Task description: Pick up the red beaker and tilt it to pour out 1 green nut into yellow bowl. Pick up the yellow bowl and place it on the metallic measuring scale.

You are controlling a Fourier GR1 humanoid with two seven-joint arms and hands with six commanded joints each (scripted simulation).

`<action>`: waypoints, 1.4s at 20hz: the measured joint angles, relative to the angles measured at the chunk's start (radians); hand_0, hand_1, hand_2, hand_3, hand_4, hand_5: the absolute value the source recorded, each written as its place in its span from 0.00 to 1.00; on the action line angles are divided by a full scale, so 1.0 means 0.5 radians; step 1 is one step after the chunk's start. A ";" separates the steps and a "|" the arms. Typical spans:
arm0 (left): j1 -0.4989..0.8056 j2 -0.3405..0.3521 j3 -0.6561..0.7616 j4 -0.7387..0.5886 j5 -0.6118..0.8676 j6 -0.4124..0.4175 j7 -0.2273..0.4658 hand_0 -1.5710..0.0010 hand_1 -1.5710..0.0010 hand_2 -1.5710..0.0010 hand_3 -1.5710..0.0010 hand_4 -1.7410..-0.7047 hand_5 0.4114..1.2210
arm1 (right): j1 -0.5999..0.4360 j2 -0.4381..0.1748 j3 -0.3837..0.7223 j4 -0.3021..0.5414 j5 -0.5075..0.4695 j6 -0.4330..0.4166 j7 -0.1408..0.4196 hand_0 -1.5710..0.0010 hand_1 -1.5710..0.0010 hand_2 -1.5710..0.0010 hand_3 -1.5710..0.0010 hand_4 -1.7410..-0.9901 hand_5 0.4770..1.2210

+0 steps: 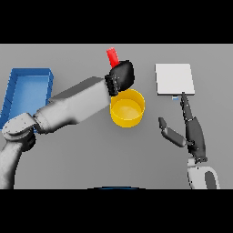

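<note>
Nearest to us is the right hand (pixel 193 132), low down by the table's right edge. Its fingers are straight and loose, holding nothing, and the longest one points up toward the metallic measuring scale (pixel 174 78). That scale is a flat pale square lying near the far right part of the grey table (pixel 82 154).

Up near the middle of the table, the left hand (pixel 121 76) is wrapped around the red beaker (pixel 112 57) (only the red top pokes out above the dark fingers). It is tilted a little to the left. Just below that hand, touching it in the picture, is the yellow bowl (pixel 128 108). I cannot see a green nut inside the bowl.

Over by the left edge lies a blue tray (pixel 27 84), partly hidden by the left arm.
</note>
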 measured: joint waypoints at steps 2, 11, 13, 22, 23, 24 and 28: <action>-0.027 -0.020 -0.072 0.034 -0.033 0.007 0.007 0.00 0.00 0.00 0.00 0.01 1.00 | -0.004 -0.003 0.003 0.005 0.031 -0.021 0.010 1.00 1.00 1.00 1.00 0.78 0.21; -0.279 -0.041 -0.282 0.087 -0.068 0.007 -0.112 0.00 0.00 0.00 0.00 0.02 1.00 | 0.005 0.008 -0.001 -0.015 0.006 -0.017 -0.033 1.00 1.00 1.00 1.00 0.78 0.22; -0.417 -0.026 -0.262 0.172 -0.048 0.055 -0.117 0.00 0.00 0.00 0.00 0.02 1.00 | -0.039 0.013 -0.003 0.000 -0.001 -0.015 0.000 1.00 1.00 1.00 1.00 0.79 0.23; -0.857 0.236 0.325 0.836 0.563 0.267 -0.010 0.00 0.00 0.00 0.07 0.01 1.00 | -0.046 0.007 0.020 0.047 0.016 0.002 -0.067 1.00 1.00 1.00 1.00 0.79 0.22; -0.865 0.274 0.470 0.907 0.726 0.250 0.051 0.00 0.00 0.00 0.09 0.01 1.00 | -0.044 0.010 0.022 0.051 0.049 -0.028 -0.060 1.00 1.00 1.00 1.00 0.80 0.22; -0.858 0.322 0.614 0.967 0.891 0.260 0.116 0.00 0.00 0.00 0.10 0.00 1.00 | -0.047 -0.005 0.029 0.039 0.088 -0.047 -0.065 1.00 1.00 1.00 1.00 0.80 0.21; -0.771 0.538 0.984 1.186 1.381 0.413 0.213 0.00 0.00 0.00 0.07 0.00 1.00 | -0.089 0.029 0.025 0.051 0.007 -0.012 -0.091 1.00 1.00 1.00 1.00 0.86 0.20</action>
